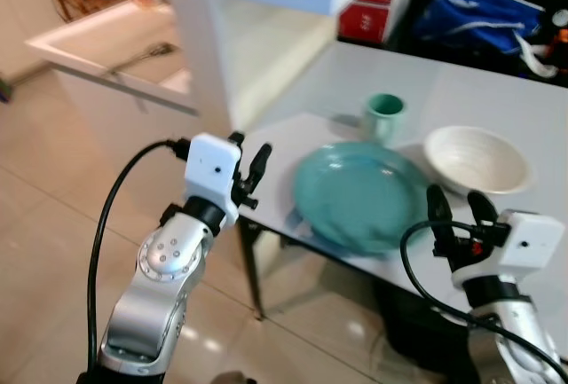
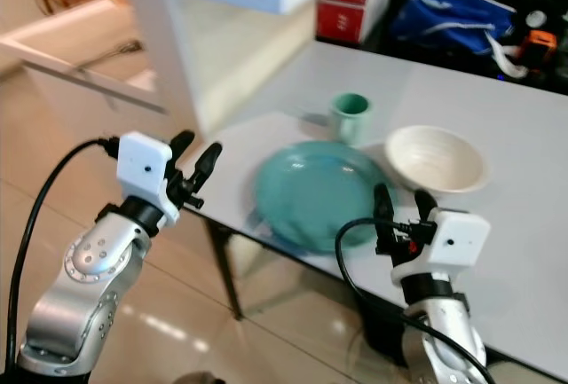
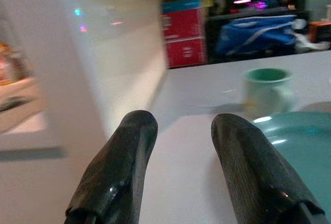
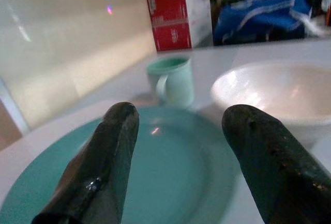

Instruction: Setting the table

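Teal plate [image 1: 359, 193]: sits just ahead of the right end effector [image 1: 458, 209], whose fingers are apart and empty. Looks glazed, rigid, likely slick and breakable; best taken at the near rim, one finger over, one under. White bowl [image 1: 477, 159] beyond and to its right, green mug [image 1: 384, 116] farther ahead.

Left end effector [image 1: 250, 168]: fingers apart, empty, at the tabletop [image 1: 532, 251] corner, plate off to its right.

Tabletop smooth, pale, glossy; things may slide. Tiled floor [image 1: 53, 207] below; red boxes [image 2: 348, 7] and blue bag [image 2: 444, 11] behind.
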{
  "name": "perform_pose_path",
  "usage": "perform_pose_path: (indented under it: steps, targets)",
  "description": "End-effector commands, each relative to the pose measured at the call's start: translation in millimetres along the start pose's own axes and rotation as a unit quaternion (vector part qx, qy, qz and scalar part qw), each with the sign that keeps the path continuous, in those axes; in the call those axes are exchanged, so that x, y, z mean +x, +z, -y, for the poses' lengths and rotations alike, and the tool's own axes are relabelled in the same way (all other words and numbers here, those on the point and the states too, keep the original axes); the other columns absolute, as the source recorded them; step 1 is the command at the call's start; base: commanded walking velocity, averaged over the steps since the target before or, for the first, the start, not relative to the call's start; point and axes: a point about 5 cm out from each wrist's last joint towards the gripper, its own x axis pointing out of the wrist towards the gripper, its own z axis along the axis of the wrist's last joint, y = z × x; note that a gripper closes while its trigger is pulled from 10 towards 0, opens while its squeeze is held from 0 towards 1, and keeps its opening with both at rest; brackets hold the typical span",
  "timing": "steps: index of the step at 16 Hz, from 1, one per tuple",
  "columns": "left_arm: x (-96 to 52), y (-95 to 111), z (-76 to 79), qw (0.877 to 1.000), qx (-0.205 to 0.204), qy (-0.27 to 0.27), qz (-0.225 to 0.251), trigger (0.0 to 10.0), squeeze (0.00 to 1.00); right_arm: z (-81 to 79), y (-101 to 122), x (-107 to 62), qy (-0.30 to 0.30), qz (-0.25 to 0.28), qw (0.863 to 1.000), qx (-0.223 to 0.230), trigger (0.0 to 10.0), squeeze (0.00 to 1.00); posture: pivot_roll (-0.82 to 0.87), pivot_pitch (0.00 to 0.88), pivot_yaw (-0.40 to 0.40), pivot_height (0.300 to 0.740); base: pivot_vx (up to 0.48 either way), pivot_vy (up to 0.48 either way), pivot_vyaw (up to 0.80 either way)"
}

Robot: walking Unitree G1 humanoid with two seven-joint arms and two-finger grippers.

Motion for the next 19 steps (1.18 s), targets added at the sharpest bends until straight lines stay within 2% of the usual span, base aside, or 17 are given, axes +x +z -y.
perform_pose_path:
  steps: [1,2,3,5,7,8,9,14,15,16,17,18,19]
  targets:
    - [-3.8,-7.4,-11.8,0.999,0.006,0.034,-0.009,10.0,0.0,1.7,-4.6,1.2,-0.017,-0.013,1.0,0.003,10.0,0.0,-0.01,0.007,0.017,0.74,0.0,0.48,0.0]
    - [-11.5,-21.2,-18.1,0.999,0.007,0.04,-0.03,10.0,0.0,7.0,-8.3,2.8,-0.038,-0.007,0.999,-0.01,10.0,0.0,0.0,0.015,0.014,0.74,0.0,0.48,0.0]
    - [-13.6,-22.6,-20.1,0.999,0.009,0.04,-0.034,10.0,0.0,6.9,-7.6,4.6,-0.038,-0.003,0.999,-0.01,10.0,0.0,0.01,0.022,0.014,0.74,0.0,0.48,0.0]
    - [-15.2,-19.2,-24.3,0.998,0.02,0.038,-0.034,10.0,0.0,2.5,-3.3,10.7,-0.028,0.008,1.0,-0.007,10.0,0.0,0.02,0.024,0.006,0.74,0.0,0.48,0.0]
    - [-13.4,-15.0,-23.4,0.999,-0.002,0.025,-0.028,10.0,0.0,-4.7,-2.9,16.8,-0.01,0.008,1.0,0.001,10.0,0.0,0.04,0.027,-0.007,0.74,0.0,0.48,-0.8]
    - [-13.2,-13.1,-22.3,0.999,-0.013,0.021,-0.022,10.0,0.43,-9.4,-2.2,20.1,0.005,0.012,1.0,0.014,10.0,1.0,0.04,0.027,-0.01,0.74,0.0,0.48,-0.55]
    - [-13.2,-12.4,-21.9,0.999,-0.015,0.02,-0.022,10.0,1.0,-11.8,-0.3,22.1,0.015,0.015,1.0,0.008,10.0,1.0,0.04,0.025,-0.015,0.74,0.0,0.48,-0.52]
    - [-9.2,-8.5,-24.5,0.999,-0.021,0.027,-0.017,10.0,1.0,-11.5,-2.5,24.8,0.027,0.0,1.0,0.012,10.0,1.0,0.03,0.025,-0.018,0.74,0.0,0.48,-0.54]
    - [-8.0,-8.1,-26.2,0.999,-0.014,0.033,-0.018,10.0,1.0,-12.2,-3.8,25.2,0.028,-0.008,1.0,0.001,10.0,1.0,0.02,0.026,-0.014,0.74,0.0,0.48,-0.54]
    - [-6.4,-8.4,-28.6,0.999,-0.006,0.043,-0.021,10.0,1.0,-12.4,-5.8,25.7,0.026,-0.019,0.999,-0.014,10.0,0.93,0.02,0.026,-0.014,0.74,0.0,0.48,-0.54]
    - [-5.5,-8.6,-29.0,0.999,-0.001,0.045,-0.023,10.0,0.08,-12.4,-6.6,26.0,0.025,-0.025,0.999,-0.017,10.0,0.0,0.02,0.027,-0.008,0.74,0.0,0.48,0.0]
    - [-4.8,-8.1,-28.3,0.999,0.005,0.041,-0.024,10.0,0.0,-12.6,-6.2,26.6,0.025,-0.027,0.999,-0.017,10.0,0.0,0.02,0.027,-0.008,0.74,0.0,0.48,0.0]
    - [-3.8,-7.4,-27.8,0.999,0.005,0.041,-0.023,10.0,0.0,-13.4,-4.6,27.6,0.026,-0.025,0.999,-0.015,10.0,0.0,0.02,0.028,-0.006,0.74,0.0,0.48,0.0]
